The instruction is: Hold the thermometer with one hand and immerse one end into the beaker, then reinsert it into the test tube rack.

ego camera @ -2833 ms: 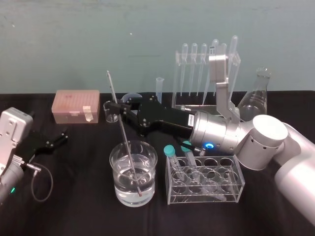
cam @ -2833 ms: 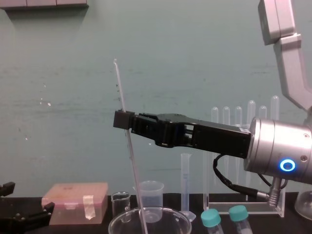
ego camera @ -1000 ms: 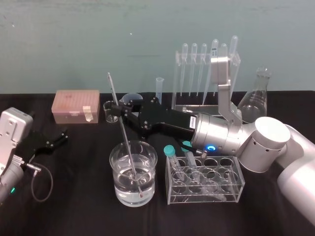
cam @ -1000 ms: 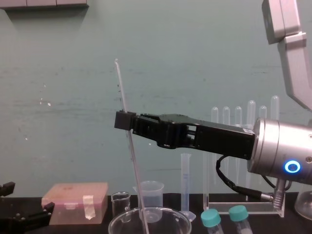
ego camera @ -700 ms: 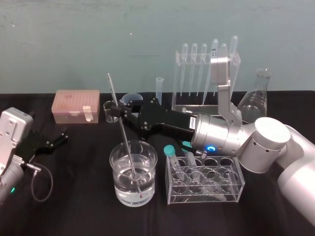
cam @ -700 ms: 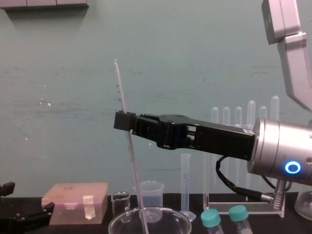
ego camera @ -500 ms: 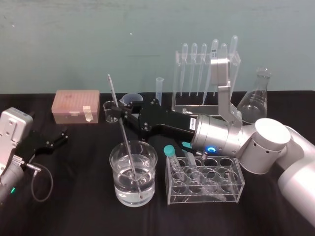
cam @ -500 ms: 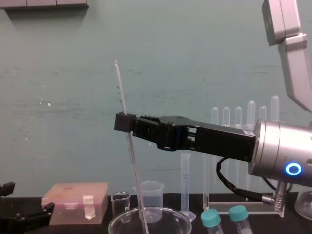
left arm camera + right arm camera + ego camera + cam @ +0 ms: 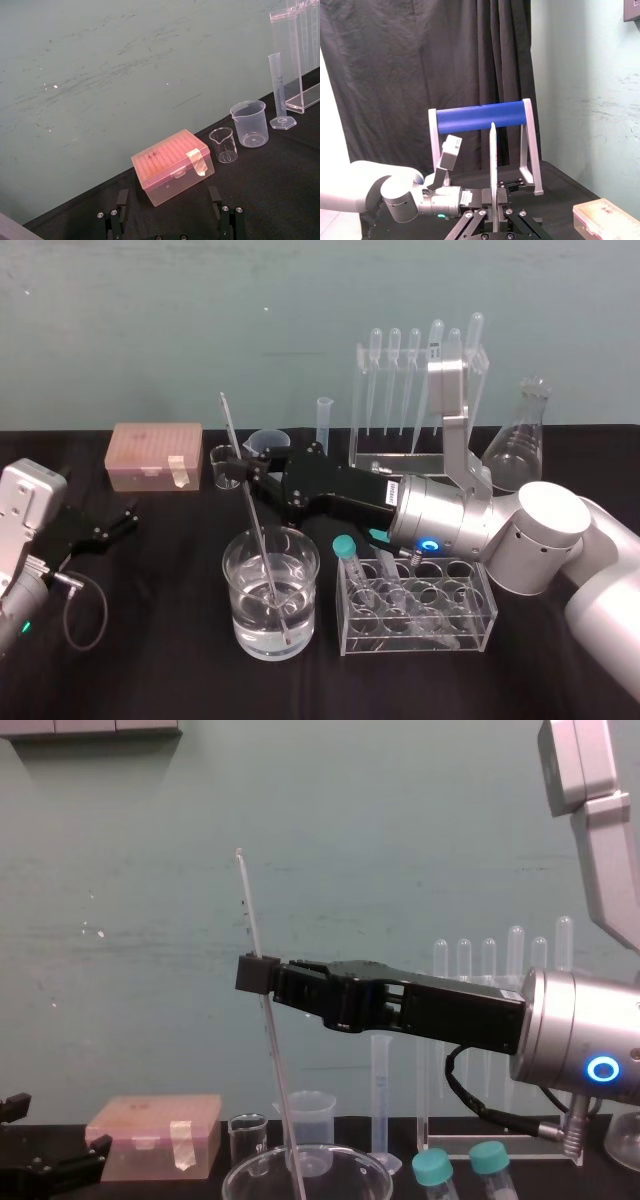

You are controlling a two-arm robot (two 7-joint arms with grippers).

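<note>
My right gripper (image 9: 238, 466) reaches leftward above the table, shut on the thermometer (image 9: 229, 425), a long thin glass rod held about a third of the way down. The rod leans, and its lower end sits in the water of the wide glass beaker (image 9: 240, 620). In the chest view the gripper (image 9: 257, 974) clamps the thermometer (image 9: 247, 910) high above the beaker's rim (image 9: 340, 1153). The right wrist view shows the thermometer (image 9: 493, 160) upright between the fingers. The tall acrylic test tube rack (image 9: 358, 410) stands at the back, holding pipettes. My left gripper (image 9: 100, 530) rests open at the left.
A pink tip box (image 9: 155, 455), a tiny glass beaker (image 9: 224, 470), a plastic beaker (image 9: 262, 443) and a graduated cylinder (image 9: 323, 420) line the back. A low tube stand (image 9: 418, 605) with teal-capped tubes sits right of the big beaker. A conical flask (image 9: 520, 440) stands far right.
The right gripper has sunk slightly with the thermometer still clamped, so the rod's top stands a little lower. The left arm has not moved.
</note>
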